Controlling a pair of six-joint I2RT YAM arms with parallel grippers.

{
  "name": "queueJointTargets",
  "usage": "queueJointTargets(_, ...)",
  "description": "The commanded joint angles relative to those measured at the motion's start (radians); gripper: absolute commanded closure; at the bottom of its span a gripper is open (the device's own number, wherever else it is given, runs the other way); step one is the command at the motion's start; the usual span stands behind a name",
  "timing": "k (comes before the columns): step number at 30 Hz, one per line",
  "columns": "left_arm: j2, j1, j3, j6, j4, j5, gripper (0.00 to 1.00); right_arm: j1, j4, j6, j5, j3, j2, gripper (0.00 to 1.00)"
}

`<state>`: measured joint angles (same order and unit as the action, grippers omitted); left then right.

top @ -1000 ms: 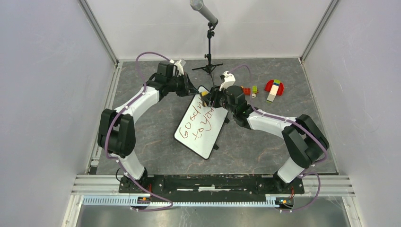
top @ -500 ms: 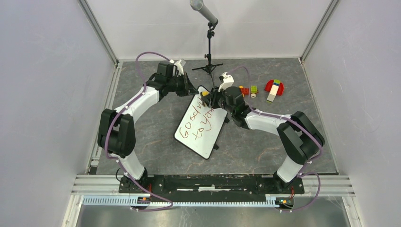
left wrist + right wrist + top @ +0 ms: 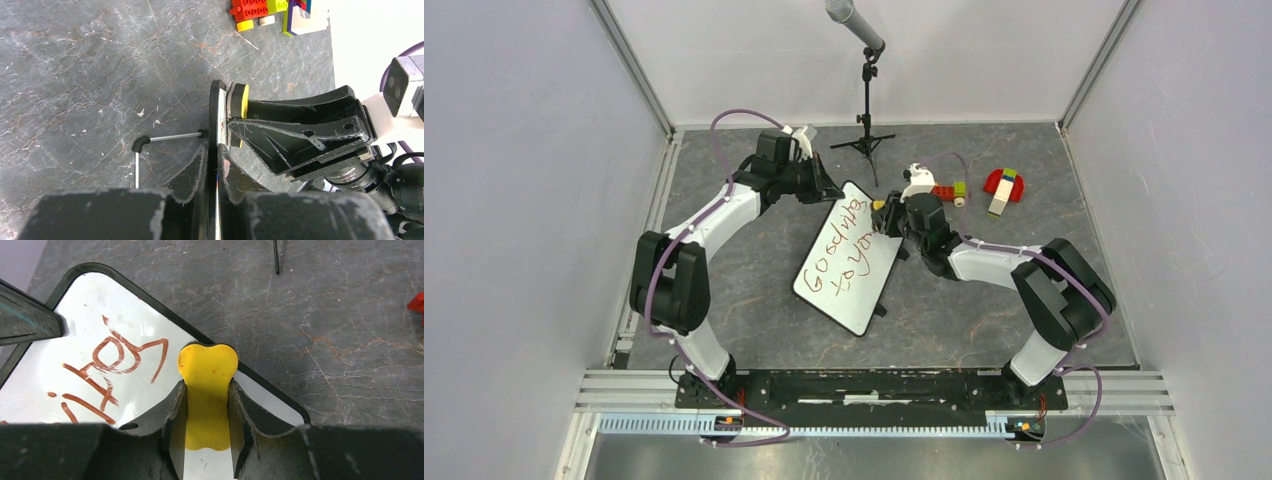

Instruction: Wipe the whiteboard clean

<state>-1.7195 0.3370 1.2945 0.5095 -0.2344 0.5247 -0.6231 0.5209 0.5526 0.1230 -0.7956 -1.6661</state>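
The whiteboard (image 3: 849,265) lies tilted on the grey table, white with a thin black frame and red handwriting. My left gripper (image 3: 832,190) is shut on its far edge; the left wrist view shows the board's edge (image 3: 218,115) pinched between the fingers. My right gripper (image 3: 886,212) is shut on a yellow eraser (image 3: 207,375) that rests on the board's far right edge, beside the red writing (image 3: 112,357). The eraser also shows in the left wrist view (image 3: 238,100), pressed flat against the board.
A microphone stand (image 3: 867,95) stands at the back behind the board. Coloured toy bricks (image 3: 951,191) and a red toy (image 3: 1003,186) lie at the back right. The board's metal prop leg (image 3: 160,139) rests on the table. Walls enclose left, right and back.
My right gripper with the eraser has moved a little right and down, from over the writing near the top of the board to its far right edge. The left arm and the board have stayed put.
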Motion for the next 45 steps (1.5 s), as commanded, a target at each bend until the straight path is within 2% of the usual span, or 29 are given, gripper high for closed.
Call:
queueJointTargets(1, 0.057, 0.017, -0.007, -0.070, 0.012, -0.006, 0.98, -0.050, -0.107, -0.055, 0.039, -0.106, -0.020, 0.77)
queueJointTargets(8, 0.061, 0.021, -0.010, -0.080, 0.012, -0.011, 0.98, -0.086, -0.069, -0.005, -0.058, -0.297, -0.103, 0.77)
queueJointTargets(11, 0.057, 0.021, -0.010, -0.081, 0.012, -0.012, 0.98, -0.083, -0.077, 0.019, -0.044, -0.328, -0.133, 0.77)
queueJointTargets(17, 0.063, 0.022, -0.011, -0.077, 0.012, -0.009, 0.98, -0.033, -0.023, 0.073, -0.025, -0.184, -0.140, 0.77)
queueJointTargets(23, 0.067, 0.022, -0.007, -0.070, 0.012, 0.000, 0.98, 0.010, -0.037, 0.059, 0.037, -0.034, -0.115, 0.77)
queueJointTargets(26, 0.069, 0.023, -0.007, -0.071, 0.013, 0.002, 0.98, 0.000, -0.057, 0.038, 0.048, -0.058, -0.106, 0.78)
queueJointTargets(31, 0.069, 0.026, -0.010, -0.073, 0.012, -0.003, 0.98, -0.064, -0.094, 0.023, 0.033, -0.233, -0.128, 0.78)
queueJointTargets(35, 0.060, 0.030, -0.010, -0.074, 0.012, -0.005, 0.98, -0.082, -0.025, 0.080, -0.021, -0.319, -0.151, 0.77)
queueJointTargets(38, 0.061, 0.031, -0.011, -0.076, 0.012, -0.005, 0.98, -0.080, -0.034, 0.100, -0.009, -0.373, -0.188, 0.77)
queueJointTargets(41, 0.064, 0.031, -0.011, -0.075, 0.013, -0.006, 0.98, -0.070, -0.033, 0.120, 0.003, -0.359, -0.208, 0.78)
queueJointTargets(45, 0.070, 0.031, -0.011, -0.074, 0.012, -0.005, 0.98, -0.043, -0.007, 0.135, 0.029, -0.237, -0.194, 0.78)
